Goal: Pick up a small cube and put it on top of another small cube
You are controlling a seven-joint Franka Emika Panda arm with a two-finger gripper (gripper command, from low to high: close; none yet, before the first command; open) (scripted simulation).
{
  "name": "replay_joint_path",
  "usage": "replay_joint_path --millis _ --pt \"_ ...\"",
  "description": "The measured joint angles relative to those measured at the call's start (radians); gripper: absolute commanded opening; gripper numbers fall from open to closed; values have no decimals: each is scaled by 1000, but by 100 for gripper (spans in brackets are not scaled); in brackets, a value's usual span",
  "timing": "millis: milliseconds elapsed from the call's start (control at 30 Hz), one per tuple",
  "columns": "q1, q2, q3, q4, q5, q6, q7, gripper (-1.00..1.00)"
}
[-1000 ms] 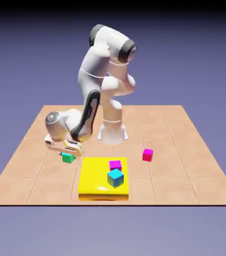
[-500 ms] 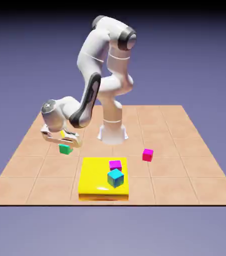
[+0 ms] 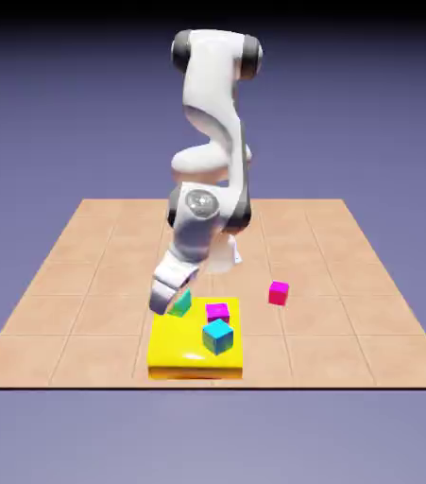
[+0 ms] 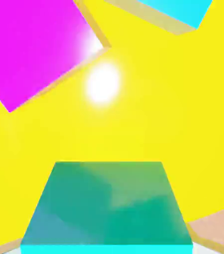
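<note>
Gripper (image 4: 107, 248) closed on teal-green cube (image 3: 181, 302), above yellow block (image 3: 178, 348); lowering too soon could knock purple cube (image 3: 217, 312) to right.

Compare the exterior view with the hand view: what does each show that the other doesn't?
Exterior view only: the white jointed robot arm and the small crimson-pink cube on the tiled table.

Hand view only: a close look at the bright glare spot between the cubes.

Both: the flat yellow block, small magenta cube, small cyan-blue cube and small teal-green cube.
</note>
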Motion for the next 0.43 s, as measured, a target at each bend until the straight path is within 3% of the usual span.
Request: replay_joint_path --millis 200,333,367,433 --pt "23 -57 160 58 -155 -9 -140 -100" --pt "-53 88 149 37 -159 162 -127 -100" --pt "-57 105 148 35 -160 182 -126 100" --pt "-58 105 148 35 -160 183 -125 100"
